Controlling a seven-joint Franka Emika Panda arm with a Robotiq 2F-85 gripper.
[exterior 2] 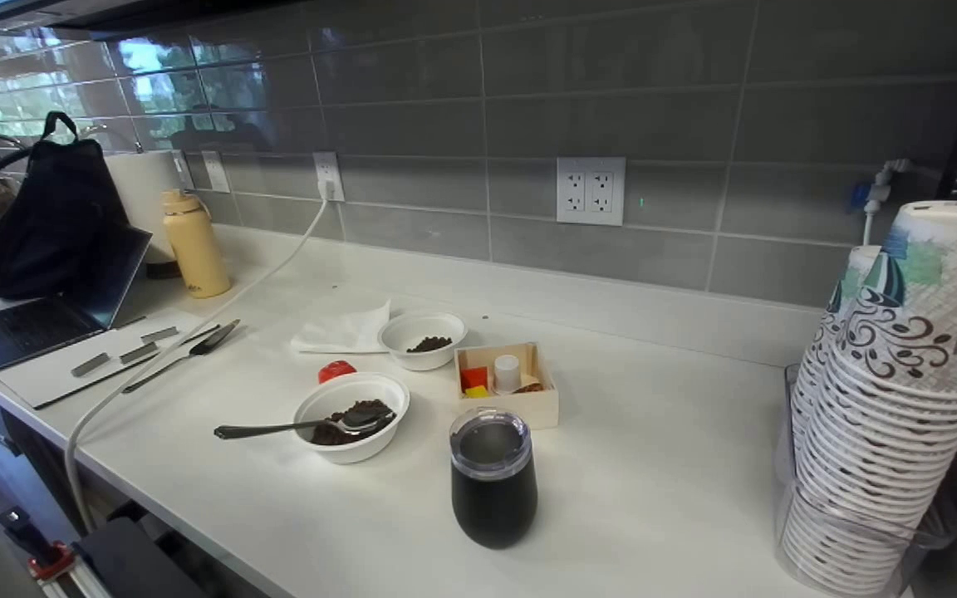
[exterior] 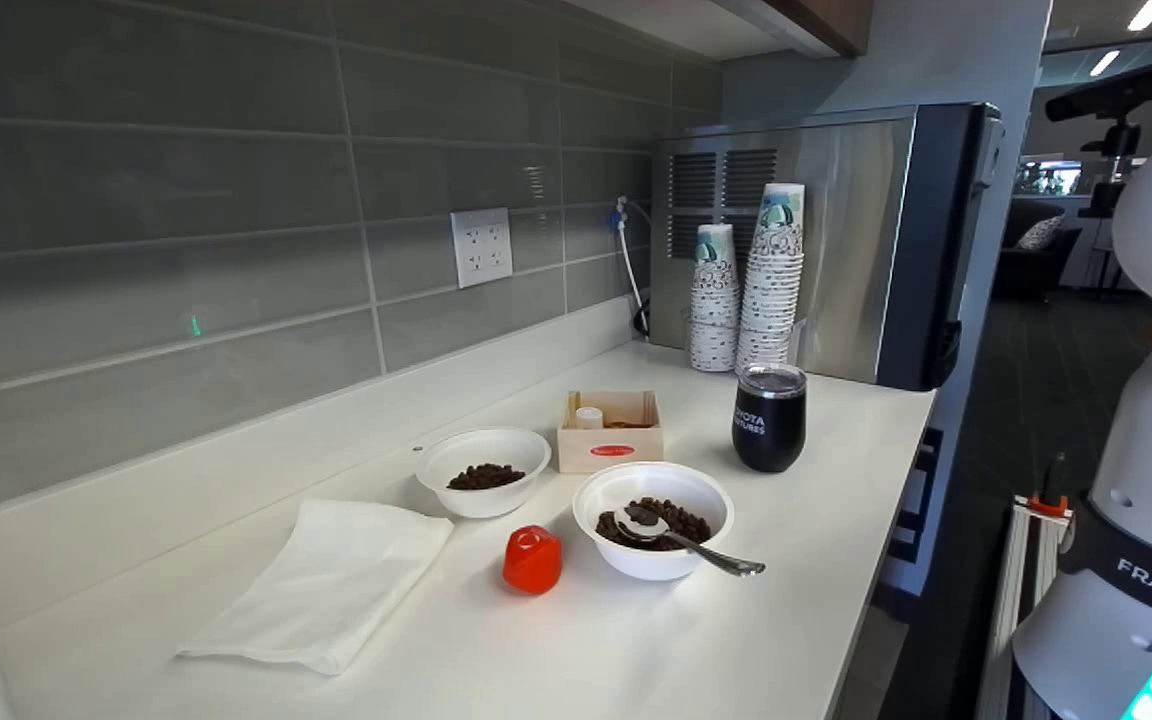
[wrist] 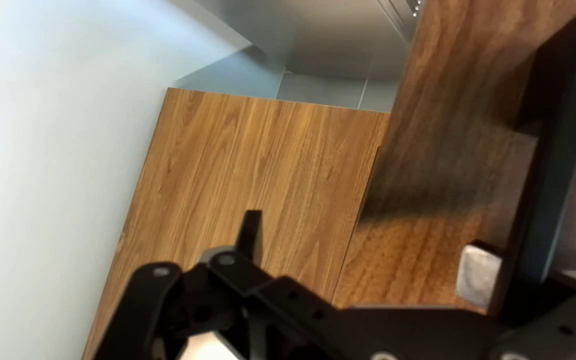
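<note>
My gripper (wrist: 365, 250) shows only in the wrist view, with its jaws wide apart and nothing between them. The left finger (wrist: 251, 232) stands before a brown wooden panel (wrist: 268, 165). A pale grey pad (wrist: 478, 275), seemingly on the right finger, lies close beside a black bar handle (wrist: 563, 160); I cannot tell whether they touch. The handle is on a darker wooden cabinet door (wrist: 453, 125). On the counter, a spoon (exterior: 726, 562) rests in a white bowl (exterior: 591, 490) of dark pieces. A second white bowl (exterior: 486, 443) stands behind it.
A red object (exterior: 533, 560), white cloth (exterior: 346, 580), wooden box (exterior: 611, 447) and black tumbler (exterior: 769, 425) stand near the bowls. Stacked paper cups (exterior: 771, 300) stand by a steel machine (exterior: 851, 240). A white cable (exterior 2: 221, 307), laptop (exterior 2: 38, 328) and yellow bottle (exterior 2: 194, 249) are further along.
</note>
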